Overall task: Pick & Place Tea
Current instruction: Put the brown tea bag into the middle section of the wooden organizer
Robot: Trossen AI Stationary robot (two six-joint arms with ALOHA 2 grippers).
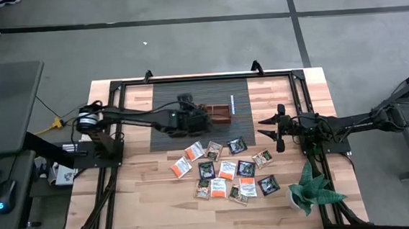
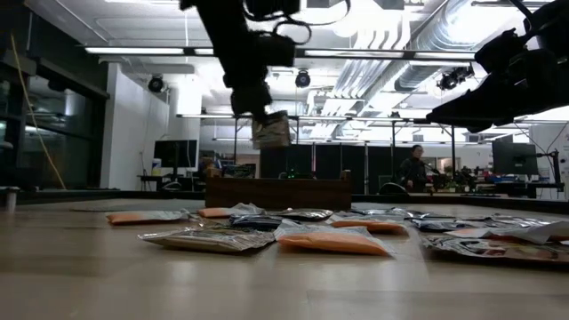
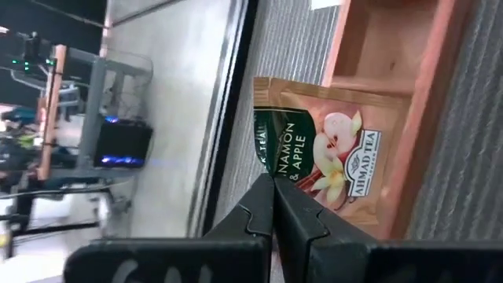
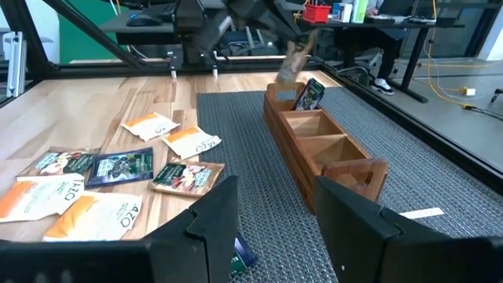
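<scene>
My left gripper (image 1: 194,121) hangs over the near-left end of the brown wooden tray (image 1: 217,113) and is shut on a beige and dark green tea sachet (image 3: 334,153). In the low view this sachet (image 2: 269,131) hangs above the tray (image 2: 277,191). One dark green sachet (image 4: 310,94) stands in the tray's far compartment. Several orange, dark and beige sachets (image 1: 226,172) lie flat on the wooden table, nearer the front. My right gripper (image 4: 279,228) stays open at the table's right side (image 1: 266,124), holding nothing. My left gripper pinches the sachet between its two fingers at the edge by the dark green band (image 3: 275,171), near a corner. The fingers (image 2: 258,100) come from above, slanting down. The sachet hangs below them, clear of the tray and the table.
The tray stands on a dark ribbed mat (image 1: 189,101), with a small white strip (image 4: 420,212) beside it. A potted plant (image 1: 311,190) stands at the near right corner. Black frame rails (image 1: 118,120) run along the table's sides.
</scene>
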